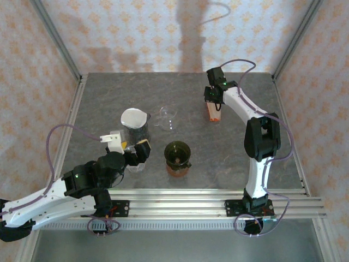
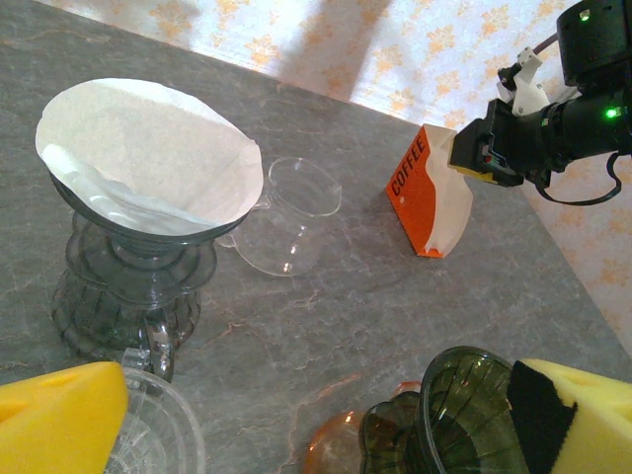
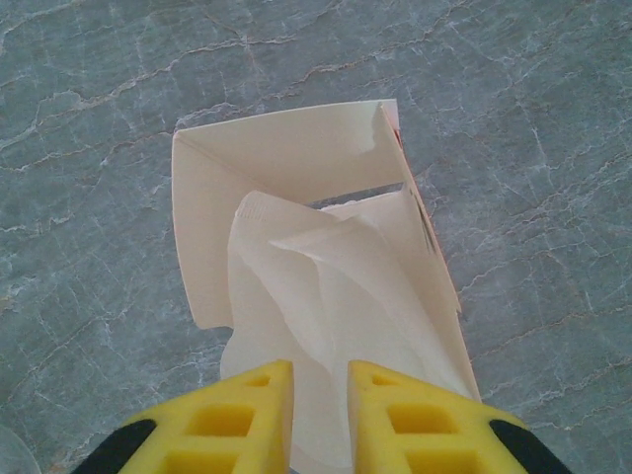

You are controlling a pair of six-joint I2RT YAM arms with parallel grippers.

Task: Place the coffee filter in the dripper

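Observation:
An orange and white COFFEE box stands at the back right of the table, its top flap open. White coffee filters stick out of it, crumpled. My right gripper hangs right over the box; its yellow fingers stand a little apart with filter paper in the narrow gap. An empty green dripper sits on an orange base near the front middle. My left gripper is wide open beside the green dripper, holding nothing.
A grey glass dripper stack at the left holds a spread white filter. A clear glass server lies between it and the box. Another clear glass piece sits under my left finger. Rails run along the near edge.

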